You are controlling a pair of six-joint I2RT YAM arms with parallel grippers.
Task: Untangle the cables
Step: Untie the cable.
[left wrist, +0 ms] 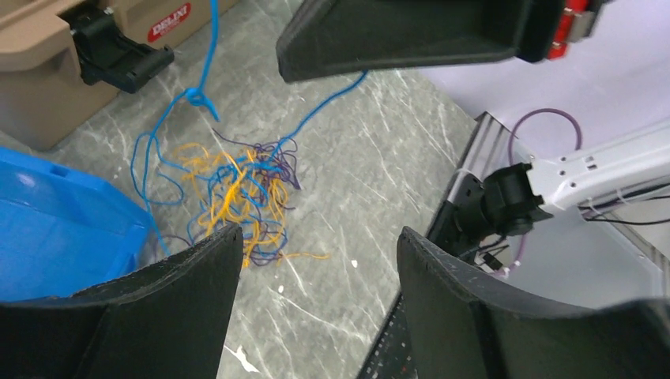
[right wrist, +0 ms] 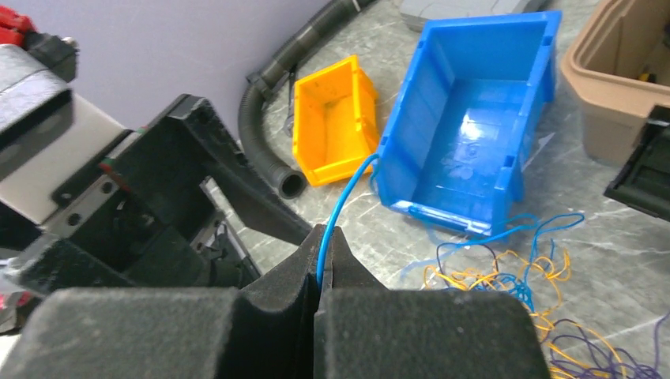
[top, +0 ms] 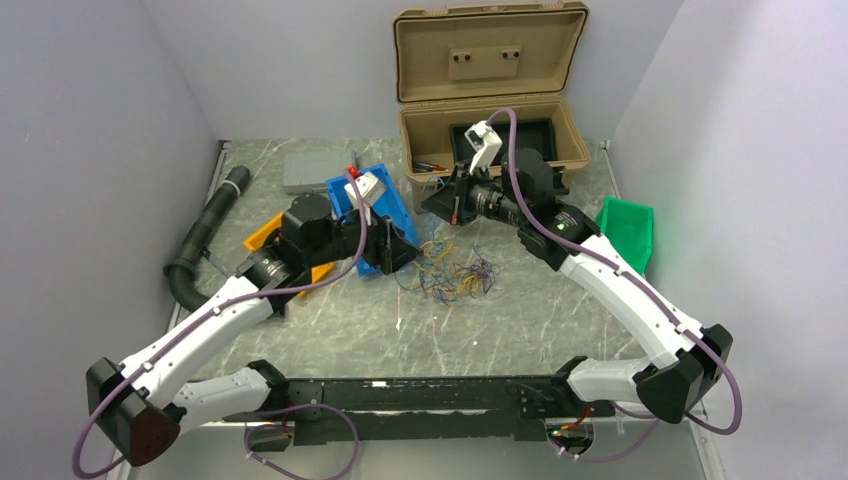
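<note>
Cables [top: 455, 268] lie in loose tangle on table [top: 520, 320], mid-table, just in front of blue bin [right wrist: 466, 118] and tan toolbox [top: 490, 60]. Right gripper [right wrist: 324, 237]: jaws closed, pinching single blue strand [right wrist: 344, 193] lifted off table, strand running down into tangle. Left gripper [left wrist: 316, 237]: jaws spread wide, holding nothing, poised at tangle's left side. Orange bin [right wrist: 332, 118] touches blue bin; black hose [right wrist: 269, 134] just beyond orange bin.
</note>
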